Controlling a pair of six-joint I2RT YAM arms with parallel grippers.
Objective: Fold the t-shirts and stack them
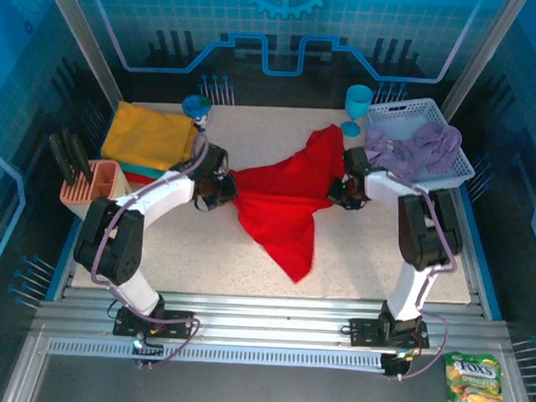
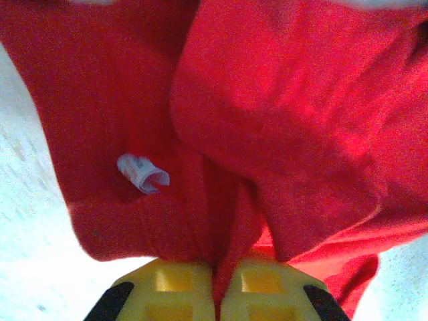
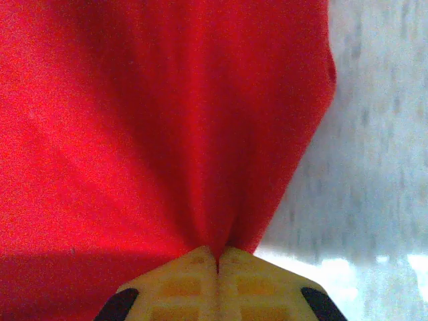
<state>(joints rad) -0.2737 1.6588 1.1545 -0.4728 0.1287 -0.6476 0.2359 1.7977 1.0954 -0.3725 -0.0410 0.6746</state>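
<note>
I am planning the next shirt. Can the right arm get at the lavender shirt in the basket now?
Probably yes, but not at once. The lavender shirt lies uncovered in the open basket just beside the right arm, yet its fingers are shut on the red shirt.

T-shirt (image 1: 277, 206) on table (image 1: 381, 250), basket (image 1: 406, 106) rear right

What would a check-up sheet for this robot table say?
Surface: speckled pale table, bare around the cloth.
Job's things: red t-shirt spread mid-table, unfolded; lavender t-shirt bunched in the white basket; mustard-yellow t-shirt folded, far left.
Clutter: white basket, two blue goblets, pink holder with dark tools, snack bag off the table.
Grippers: left gripper and right gripper both shut on the red t-shirt.
Cables: purple cables run along both arms.
Surroundings: blue enclosure walls, metal rails at the near edge.
</note>
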